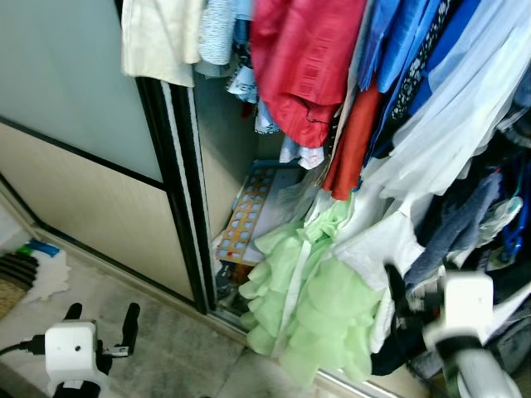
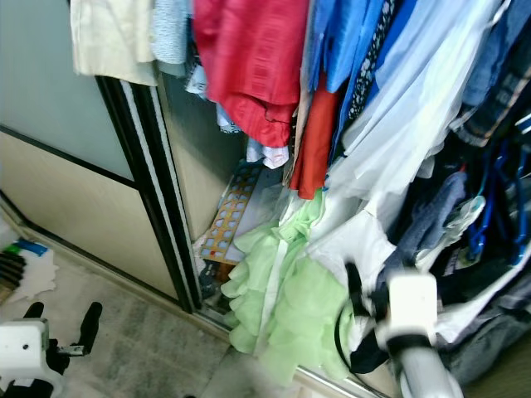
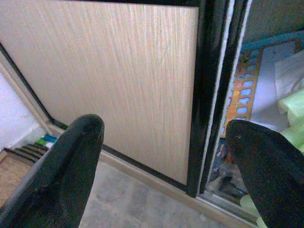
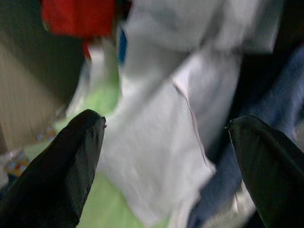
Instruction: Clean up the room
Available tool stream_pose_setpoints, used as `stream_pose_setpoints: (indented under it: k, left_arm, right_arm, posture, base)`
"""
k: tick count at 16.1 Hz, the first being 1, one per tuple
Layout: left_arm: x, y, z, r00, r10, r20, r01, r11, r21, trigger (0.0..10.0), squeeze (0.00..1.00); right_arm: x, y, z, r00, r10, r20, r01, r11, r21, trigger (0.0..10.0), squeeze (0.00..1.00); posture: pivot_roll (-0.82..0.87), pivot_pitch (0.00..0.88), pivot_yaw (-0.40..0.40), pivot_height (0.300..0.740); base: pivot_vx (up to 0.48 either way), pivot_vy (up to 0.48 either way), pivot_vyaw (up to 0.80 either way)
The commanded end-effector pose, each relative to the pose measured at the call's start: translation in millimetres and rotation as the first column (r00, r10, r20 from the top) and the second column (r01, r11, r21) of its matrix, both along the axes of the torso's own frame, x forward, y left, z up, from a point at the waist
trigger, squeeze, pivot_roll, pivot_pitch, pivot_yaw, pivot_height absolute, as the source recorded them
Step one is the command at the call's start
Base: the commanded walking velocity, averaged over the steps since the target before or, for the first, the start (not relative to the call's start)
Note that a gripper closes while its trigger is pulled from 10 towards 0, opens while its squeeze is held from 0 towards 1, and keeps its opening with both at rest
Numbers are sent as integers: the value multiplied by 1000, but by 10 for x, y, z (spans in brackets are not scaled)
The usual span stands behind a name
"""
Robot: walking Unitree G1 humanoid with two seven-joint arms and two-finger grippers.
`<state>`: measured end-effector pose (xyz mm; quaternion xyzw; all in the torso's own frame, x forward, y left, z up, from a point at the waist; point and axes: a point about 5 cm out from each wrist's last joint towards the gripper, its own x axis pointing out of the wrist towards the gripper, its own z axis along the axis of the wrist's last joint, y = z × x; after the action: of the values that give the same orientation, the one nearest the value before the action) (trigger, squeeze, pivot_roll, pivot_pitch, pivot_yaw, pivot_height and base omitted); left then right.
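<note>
Wardrobe with black-framed sliding door (image 1: 178,191) left open; pale green ruffled garment (image 1: 311,303) spilling over its sill, not yet tucked in. Right gripper (image 4: 164,142) spread wide before white cloth (image 4: 152,156), nothing held. Left gripper (image 3: 164,142) spread, empty, low by the door.

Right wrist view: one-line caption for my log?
Open right pincer facing a white garment among hanging clothes, light green fabric beside it.

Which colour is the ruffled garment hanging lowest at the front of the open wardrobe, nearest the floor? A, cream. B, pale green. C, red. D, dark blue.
B: the ruffled pale green garment hangs lowest, its hem close to the floor by the wardrobe's sliding door, with the red garment higher up on the rail.
</note>
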<state>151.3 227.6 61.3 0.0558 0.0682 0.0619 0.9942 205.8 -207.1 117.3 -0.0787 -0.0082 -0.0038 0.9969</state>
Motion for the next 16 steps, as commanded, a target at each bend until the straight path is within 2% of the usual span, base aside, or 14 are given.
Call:
stream_pose_setpoints:
  k: [1, 4, 9, 11, 13, 15, 16]
  left_arm:
    - [10, -4, 81, 1000, -7, 31, 5, 999, 35, 10000, 0]
    - [100, 59, 225, 997, -13, 76, 9, 998, 57, 10000, 0]
    - [424, -89, 261, 991, -44, 127, 36, 997, 71, 10000, 0]
    - [480, -146, 286, 989, -62, 132, 53, 996, 69, 10000, 0]
    - [502, -128, 305, 990, -21, 138, 11, 997, 75, 10000, 0]
    - [509, -127, 284, 993, 4, 118, -15, 995, 98, 10000, 0]
    - [554, -138, 256, 994, -14, 105, 5, 997, 83, 10000, 0]
  right_arm:
    - [26, -33, -47, 999, -8, -32, 8, 1000, -3, 10000, 0]
    - [130, 84, -35, 999, 33, -6, -33, 999, -13, 10000, 0]
    - [311, 291, -54, 998, 61, 15, -61, 998, 8, 10000, 0]
    - [355, 300, -50, 998, 54, 18, -55, 998, 24, 10000, 0]
    - [411, 299, -64, 999, 40, 17, -41, 998, 37, 10000, 0]
    - [451, 299, -87, 999, 40, 12, -40, 998, 43, 10000, 0]
    - [496, 308, -88, 999, 44, 14, -44, 998, 51, 10000, 0]
  posture:
    - [-47, 95, -49, 740]
    - [-5, 93, -23, 740]
    - [-27, 46, -33, 740]
    - [-23, 41, -48, 740]
    - [-15, 47, -54, 740]
    - [-7, 42, -65, 740]
    - [-5, 32, -67, 740]
  base:
    - [0, 0, 0]
    - [0, 0, 0]
    - [0, 0, 783]
    - [0, 0, 800]
    - [0, 0, 800]
    - [0, 0, 800]
    - [0, 0, 800]
